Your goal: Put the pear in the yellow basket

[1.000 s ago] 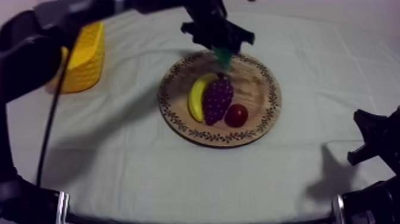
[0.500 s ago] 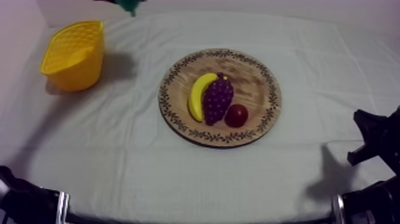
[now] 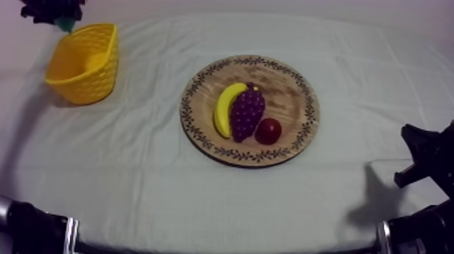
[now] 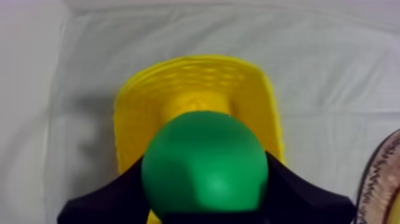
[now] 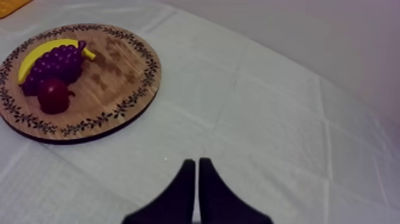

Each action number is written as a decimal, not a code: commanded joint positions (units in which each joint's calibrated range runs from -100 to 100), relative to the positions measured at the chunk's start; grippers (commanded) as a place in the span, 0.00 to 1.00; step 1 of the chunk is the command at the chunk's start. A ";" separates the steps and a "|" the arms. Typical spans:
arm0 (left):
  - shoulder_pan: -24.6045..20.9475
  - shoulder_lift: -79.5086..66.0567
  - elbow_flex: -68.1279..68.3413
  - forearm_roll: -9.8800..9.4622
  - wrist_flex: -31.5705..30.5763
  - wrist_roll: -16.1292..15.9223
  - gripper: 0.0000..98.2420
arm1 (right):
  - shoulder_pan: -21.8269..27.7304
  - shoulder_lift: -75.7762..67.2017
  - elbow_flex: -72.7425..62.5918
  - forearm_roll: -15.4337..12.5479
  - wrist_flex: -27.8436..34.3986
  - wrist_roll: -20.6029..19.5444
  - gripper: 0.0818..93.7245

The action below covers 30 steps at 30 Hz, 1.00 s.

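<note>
Your right tool [image 5: 196, 179] sits by the near right corner of the worktop [image 3: 169, 189], fingers lying together on nothing, so it takes no part here. Farther in, at the middle of the worktop, the wooden board [image 3: 297, 81] carries the banana [image 3: 221, 111], the bunch of grapes [image 3: 247, 111] and the small red fruit [image 3: 268, 130], packed against one another. No pear lies on it, so the pick-up is done. Farther on, by the far left corner, the yellow basket [image 3: 84, 64] stands upright. Your left tool [image 3: 57, 13] hangs above its far rim, clamped on the pear [image 4: 204, 164]. From the wrist, the pear sits between the black fingers [image 4: 297, 190], over the basket's opening.

I judge the carry almost complete. What is left is to lower, let go and draw the arm clear.

From above, the left tool is cut off at the far edge and just a sliver of green shows beneath it. From the wrist, the pear hides much of the basket's inside, so you cannot tell how high it hangs above the bottom.
</note>
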 commanded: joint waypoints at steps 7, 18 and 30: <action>-2.95 3.53 1.09 2.42 -0.81 -5.09 0.89 | -0.04 -0.01 -0.01 0.00 0.00 0.01 0.00; -4.48 -10.31 13.18 5.19 -5.26 -8.36 0.82 | -0.04 -0.01 -0.01 0.00 0.00 0.01 0.00; -2.94 -36.86 25.86 5.39 -8.63 -7.17 0.47 | -0.04 -0.01 -0.01 0.00 0.00 0.01 0.00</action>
